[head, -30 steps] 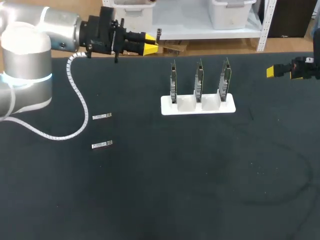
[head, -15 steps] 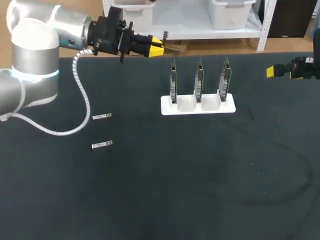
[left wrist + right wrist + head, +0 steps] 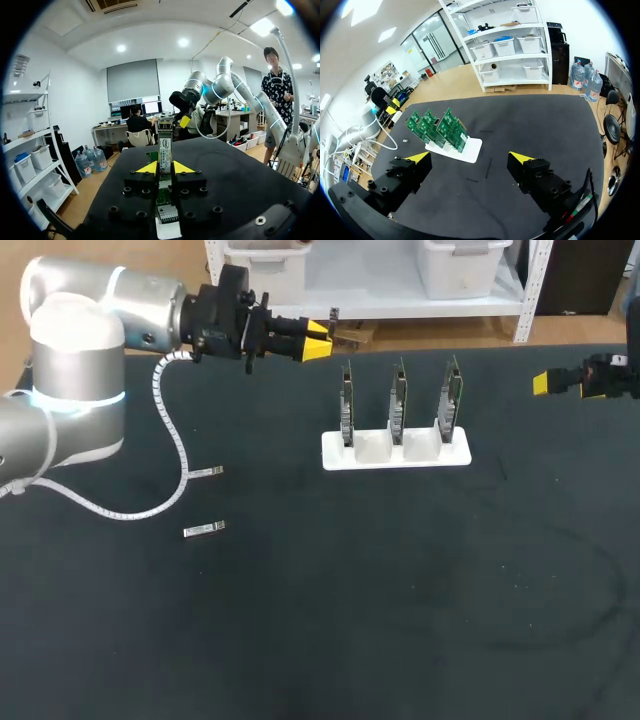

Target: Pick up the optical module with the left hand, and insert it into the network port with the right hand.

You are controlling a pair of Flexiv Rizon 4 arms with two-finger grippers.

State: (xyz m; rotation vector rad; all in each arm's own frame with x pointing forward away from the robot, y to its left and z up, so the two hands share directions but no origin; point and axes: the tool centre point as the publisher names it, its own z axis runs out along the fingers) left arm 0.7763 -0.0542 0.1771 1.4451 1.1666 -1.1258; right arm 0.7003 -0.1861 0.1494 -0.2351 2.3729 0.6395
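My left gripper [image 3: 318,344] hovers near the table's far edge, left of the boards, shut on a slim silver optical module [image 3: 333,315] that sticks out past its yellow tips. The left wrist view has the same module [image 3: 165,144] upright between the fingers of that gripper [image 3: 165,168]. Three green circuit boards [image 3: 398,400] with ports stand in a white holder [image 3: 372,460] at the table's middle back. My right gripper [image 3: 565,383] hangs open and empty at the far right edge. From the right gripper [image 3: 470,159] the boards [image 3: 437,127] lie well ahead.
Two more silver modules lie flat on the black mat at the left, one [image 3: 204,473] behind the other [image 3: 204,530]. My left arm's white coiled cable [image 3: 165,455] hangs down beside them. The white holder [image 3: 470,149] stands with the boards on the mat.
My left arm has carried the module to the right along the table's far edge, closer to the boards. The right arm has stayed where it was.
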